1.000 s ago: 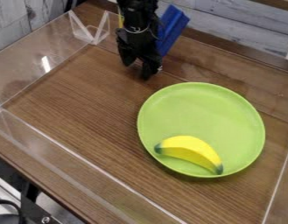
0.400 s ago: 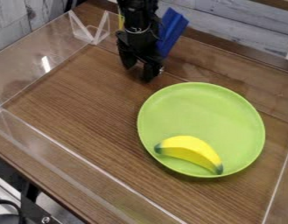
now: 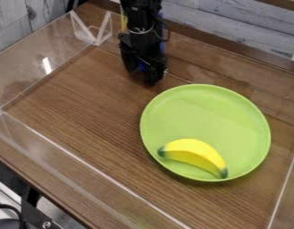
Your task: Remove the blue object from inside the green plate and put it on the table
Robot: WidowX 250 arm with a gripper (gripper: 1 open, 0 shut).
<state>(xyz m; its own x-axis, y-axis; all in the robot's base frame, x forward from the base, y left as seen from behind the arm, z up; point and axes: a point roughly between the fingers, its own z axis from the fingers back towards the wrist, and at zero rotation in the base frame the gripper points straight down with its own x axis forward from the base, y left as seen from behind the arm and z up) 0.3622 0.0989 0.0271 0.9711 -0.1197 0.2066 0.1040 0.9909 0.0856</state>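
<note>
The gripper (image 3: 144, 70) pointed down at the table (image 3: 78, 107), jaws wide apart, holding nothing. The blue object (image 3: 142, 63) peeked out between them, outside the green plate (image 3: 232, 112).

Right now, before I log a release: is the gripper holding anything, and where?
Cannot tell: the blue object shows only as slivers at the gripper fingers, low over the table.

A yellow banana (image 3: 195, 157) lies in the green plate (image 3: 232, 106).
</note>
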